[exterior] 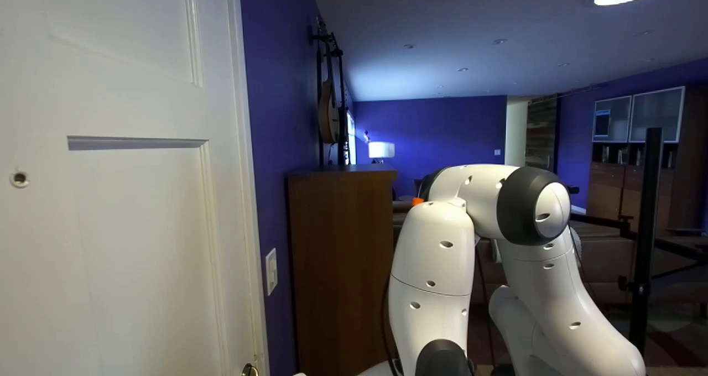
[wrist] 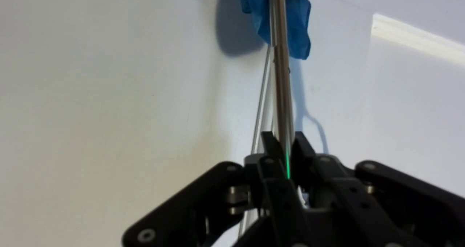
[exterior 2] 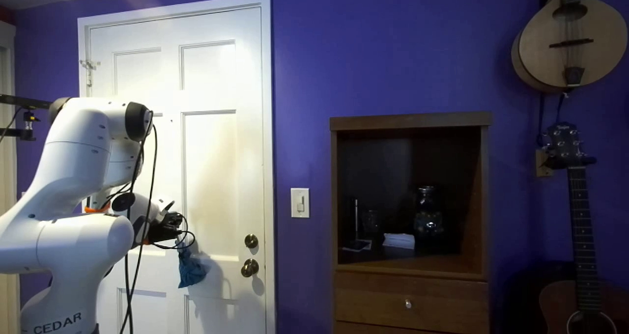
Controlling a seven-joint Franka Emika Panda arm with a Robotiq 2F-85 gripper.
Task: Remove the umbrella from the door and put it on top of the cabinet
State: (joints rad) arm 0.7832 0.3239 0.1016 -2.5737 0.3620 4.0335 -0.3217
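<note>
The umbrella has bunched blue-teal fabric (exterior 2: pixel 190 270) hanging below a slim metal shaft (wrist: pixel 281 80). In the wrist view its fabric (wrist: pixel 298 25) shows at the top. My gripper (wrist: pixel 284 141) is shut on the shaft, with one finger on each side. In an exterior view my gripper (exterior 2: pixel 178 222) is in front of the white door (exterior 2: pixel 211 186), and the fabric hangs below it close to the door. The umbrella's upper end is hidden. The brown cabinet (exterior 2: pixel 410 120) stands right of the door; its side (exterior: pixel 343 254) and flat top also show in an exterior view.
Brass knobs (exterior 2: pixel 249 267) are on the door's right edge. A light switch (exterior 2: pixel 300 203) is on the purple wall between door and cabinet. A mandolin (exterior 2: pixel 570 44) and a guitar (exterior 2: pixel 585 236) are right of the cabinet. Dark cables (exterior 2: pixel 130 255) hang from the arm.
</note>
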